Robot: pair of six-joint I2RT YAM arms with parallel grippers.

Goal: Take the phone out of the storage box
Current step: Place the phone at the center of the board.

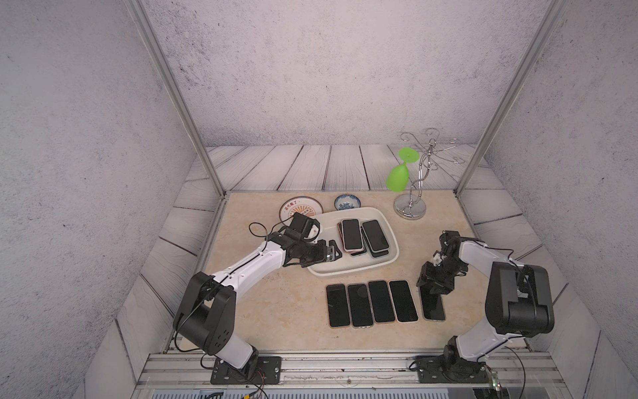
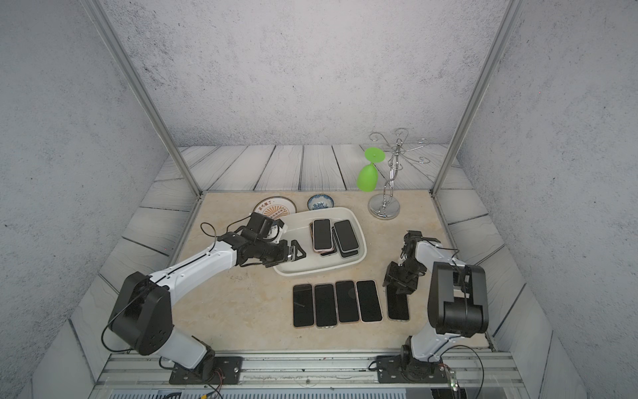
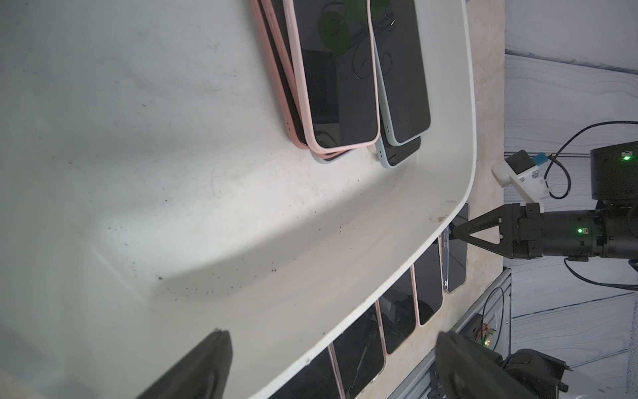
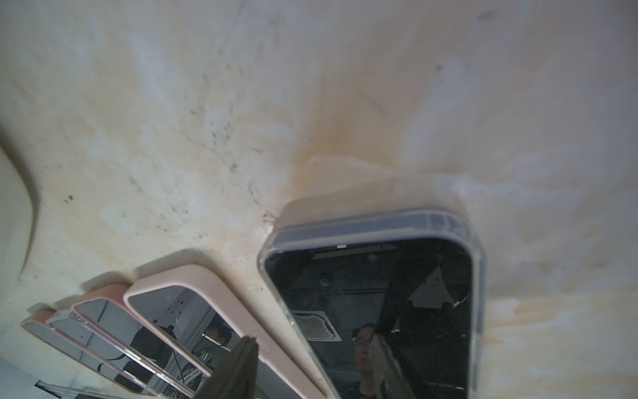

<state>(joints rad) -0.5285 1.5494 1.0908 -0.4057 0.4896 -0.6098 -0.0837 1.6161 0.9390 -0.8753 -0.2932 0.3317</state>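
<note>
In both top views the storage box is sitting just above the centre of the beige tabletop, with phones lying stacked in its right half. A pink-cased phone is resting screen up on the left pile, and a pale-blue-cased phone is topping the pile just right of it. The left gripper is extending in from the left of the frame over the box's left part, its jaws standing wide apart and holding nothing. In the left wrist view its fingers are framing bare box floor and rim, well apart from the piles.

Below the box, four dark phones are lying side by side on the tabletop. A clear-cased phone is lying just right of that row, and the right gripper is pointing down over its upper end. In the right wrist view the jaws are standing partly apart, one finger beside the phone's edge and the other above its screen; whether they are touching it cannot be told.

Just above the box an orange-patterned plate and a blue-and-white dish are sitting, and at upper right a green goblet is hanging upside down from a chrome rack.
</note>
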